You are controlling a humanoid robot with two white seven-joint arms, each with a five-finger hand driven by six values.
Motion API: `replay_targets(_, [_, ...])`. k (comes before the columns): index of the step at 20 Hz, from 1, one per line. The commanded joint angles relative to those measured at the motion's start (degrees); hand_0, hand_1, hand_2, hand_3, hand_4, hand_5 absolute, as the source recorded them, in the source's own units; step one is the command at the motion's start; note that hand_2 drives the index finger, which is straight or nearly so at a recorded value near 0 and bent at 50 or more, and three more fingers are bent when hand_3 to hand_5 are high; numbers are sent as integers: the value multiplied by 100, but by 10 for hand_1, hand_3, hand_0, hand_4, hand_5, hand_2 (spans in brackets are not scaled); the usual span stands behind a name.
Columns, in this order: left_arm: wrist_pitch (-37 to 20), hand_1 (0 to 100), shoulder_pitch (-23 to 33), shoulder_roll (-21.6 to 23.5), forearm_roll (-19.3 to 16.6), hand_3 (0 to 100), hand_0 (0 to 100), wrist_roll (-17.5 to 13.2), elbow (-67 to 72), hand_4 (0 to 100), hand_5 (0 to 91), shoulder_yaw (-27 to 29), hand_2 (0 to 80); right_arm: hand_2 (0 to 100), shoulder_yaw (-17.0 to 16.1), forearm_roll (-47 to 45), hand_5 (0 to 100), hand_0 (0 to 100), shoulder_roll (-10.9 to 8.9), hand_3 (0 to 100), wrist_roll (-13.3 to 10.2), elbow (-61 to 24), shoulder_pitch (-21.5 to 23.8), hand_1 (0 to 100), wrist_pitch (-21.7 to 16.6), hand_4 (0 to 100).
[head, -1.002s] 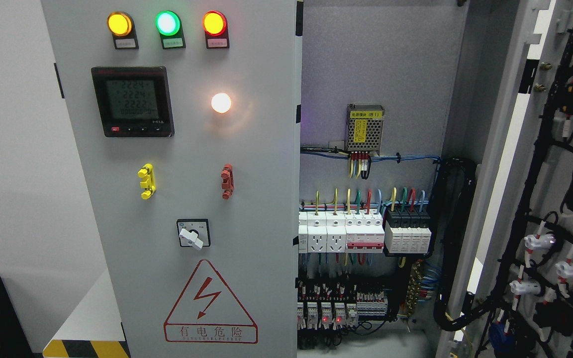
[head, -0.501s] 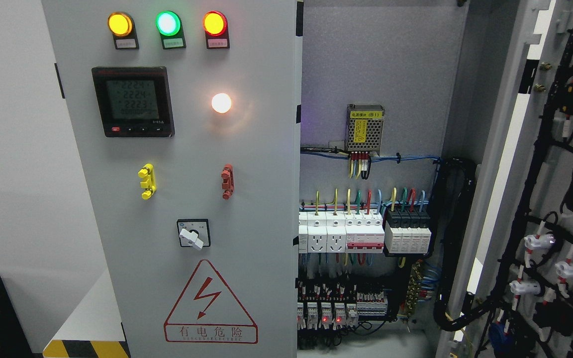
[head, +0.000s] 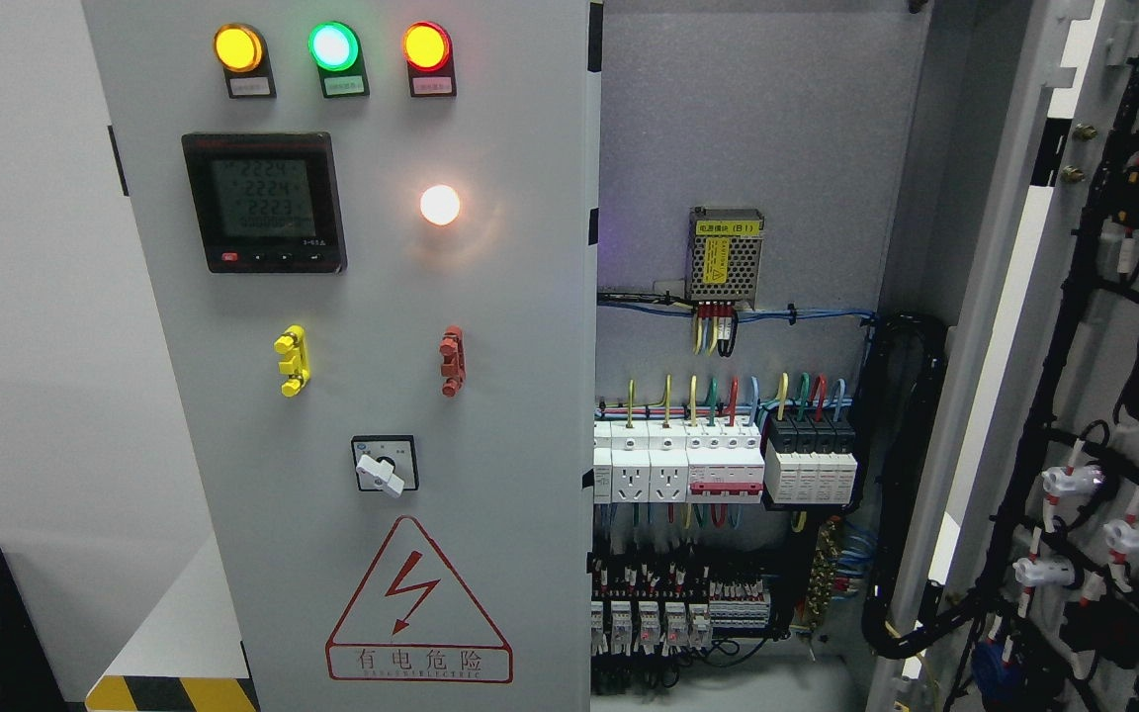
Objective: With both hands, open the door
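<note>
A white wall was seen behind the cabinet; the right door stood open, the left door shut. Neither hand was in view, so their state could not be told.

Grey door — amber, green, seemingly red lamps

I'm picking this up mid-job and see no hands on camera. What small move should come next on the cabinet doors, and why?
Probably bring a hand up to the free edge of the left door and start pulling it. The right door already hangs wide open, showing the breakers and wiring inside, while the left door with its warning triangle still covers its half. Neither hand is in view.
</note>
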Motion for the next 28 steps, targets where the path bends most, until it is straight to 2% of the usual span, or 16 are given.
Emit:
replay_targets(1, [-44,0,152,-491,-103,0,0,-23,938,0,0,997,0,0,-9,-62,0,0,0,0,-1,7,0,0,2,0])
replay_targets(10, [-61,0,380,-544,-138,0,0,-32,929,0,0,1042,0,0,0,-62,0,0,0,0,-1,-2,0,0,2,0])
replay_targets(15, [-61,0,389,-535,-138,0,0,-32,929,0,0,1051,0,0,0,-62,0,0,0,0,-1,-563,105,0,-7,0])
replay_targets(21, [-61,0,389,-579,-138,0,0,-32,929,0,0,1051,0,0,0,-62,0,0,-105,0,-1,-2319,720,0,-7,0])
replay_targets(24, [-61,0,398,-588,-138,0,0,-40,929,0,0,1051,0,0,79,-70,0,0,-123,0,-1,-3400,1141,0,-7,0])
replay_targets(26, [-61,0,407,-579,-138,0,0,-41,920,0,0,1051,0,0,114,-70,0,0,-228,0,-1,-4164,1457,0,-15,0])
replay_targets(28, [-61,0,503,-588,-147,0,0,-41,885,0,0,1042,0,0,115,-70,0,0,-246,0,-1,-4868,1722,0,-16,0])
